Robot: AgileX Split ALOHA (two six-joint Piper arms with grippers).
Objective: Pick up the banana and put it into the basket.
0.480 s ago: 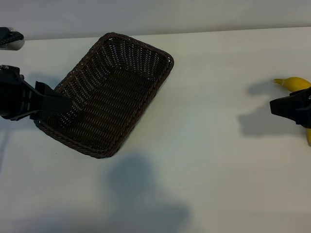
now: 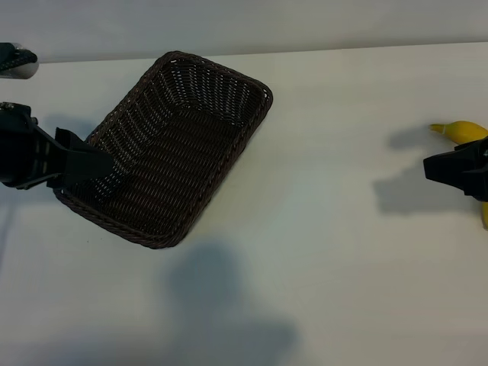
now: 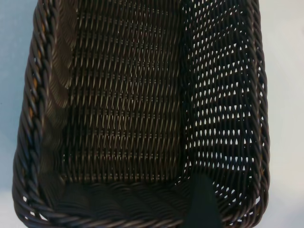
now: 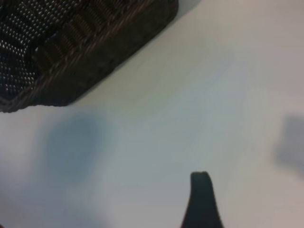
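Note:
The dark brown woven basket (image 2: pixel 175 149) lies slanted on the white table at the left and holds nothing; it also shows in the left wrist view as the basket (image 3: pixel 128 95) and far off in the right wrist view as the basket (image 4: pixel 71 52). My left gripper (image 2: pixel 90 165) hangs open over the basket's left end, one finger (image 3: pixel 202 206) just inside the near wall. The yellow banana (image 2: pixel 462 130) lies at the far right edge. My right gripper (image 2: pixel 446 169) hovers open over the banana and hides its middle. One right finger (image 4: pixel 202 202) shows above bare table.
A grey part of my left arm shows at the far left above the table. White tabletop (image 2: pixel 328 229) stretches between the basket and the banana, crossed by soft arm shadows.

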